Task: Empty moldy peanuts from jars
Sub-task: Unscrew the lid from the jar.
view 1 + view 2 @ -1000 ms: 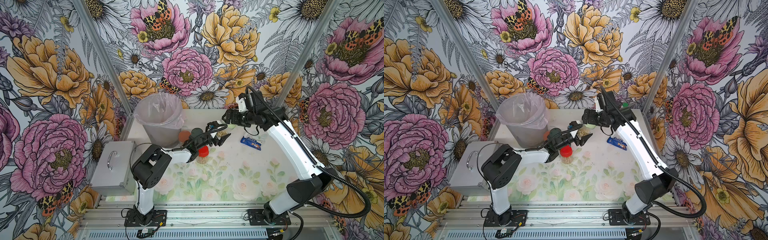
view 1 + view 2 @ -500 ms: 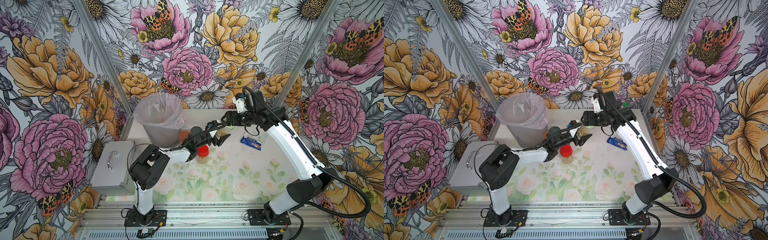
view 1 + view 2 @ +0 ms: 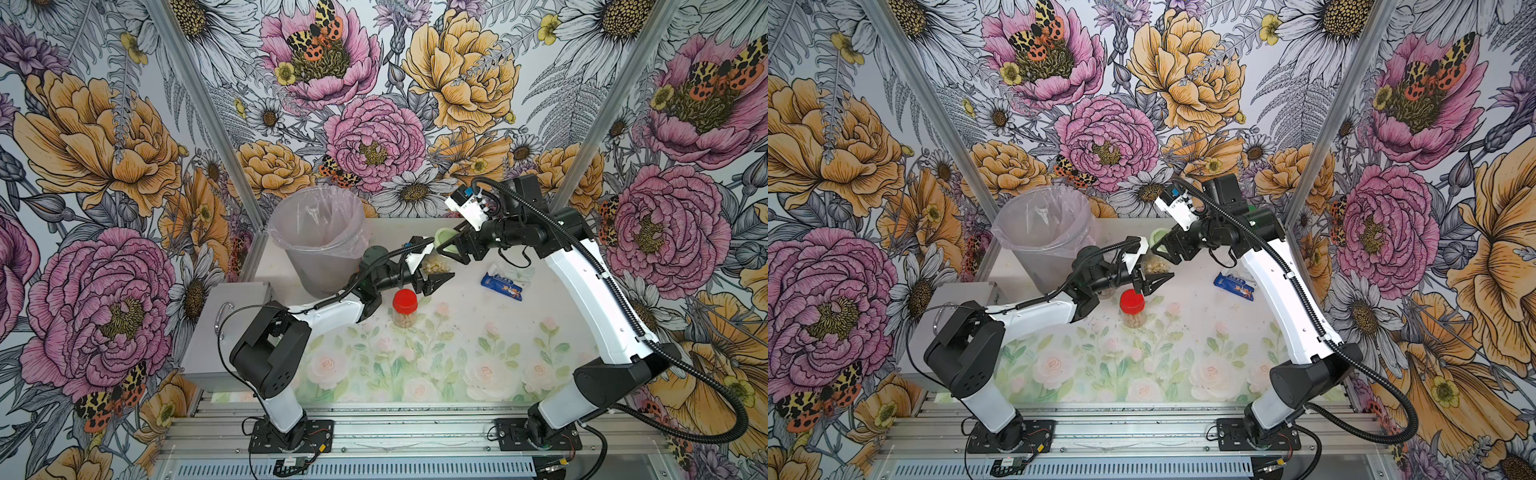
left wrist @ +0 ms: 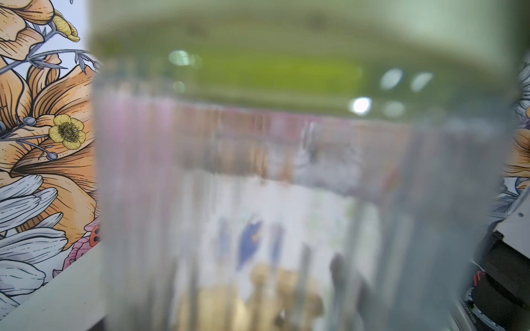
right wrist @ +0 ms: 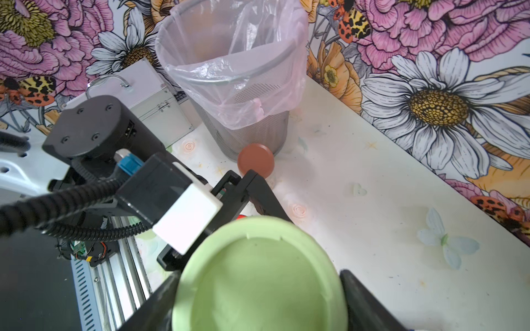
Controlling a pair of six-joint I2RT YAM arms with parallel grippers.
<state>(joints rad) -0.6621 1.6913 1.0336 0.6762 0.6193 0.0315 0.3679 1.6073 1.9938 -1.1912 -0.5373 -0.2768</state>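
A rose-printed table (image 3: 457, 361) inside flower-papered walls (image 3: 374, 137) carries a lined bin (image 3: 307, 266), a blue packet (image 3: 500, 286) and a red-lidded jar (image 3: 404, 309). Near the bin the left claw (image 3: 436, 271) grasps a clear jar (image 4: 286, 200) of peanuts (image 3: 1156, 266) while the right claw (image 3: 449, 248) clenches its green lid (image 5: 258, 275). The left arm (image 3: 324, 311) hides most of the brown-lidded jar (image 5: 255, 160) from above

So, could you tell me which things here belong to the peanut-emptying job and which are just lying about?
Job: green-lidded jar in the left gripper, its light green lid in the right gripper; red-lidded jar; brown-lidded jar; peanuts; lined waste bin.
Lying about: blue packet; grey metal case.
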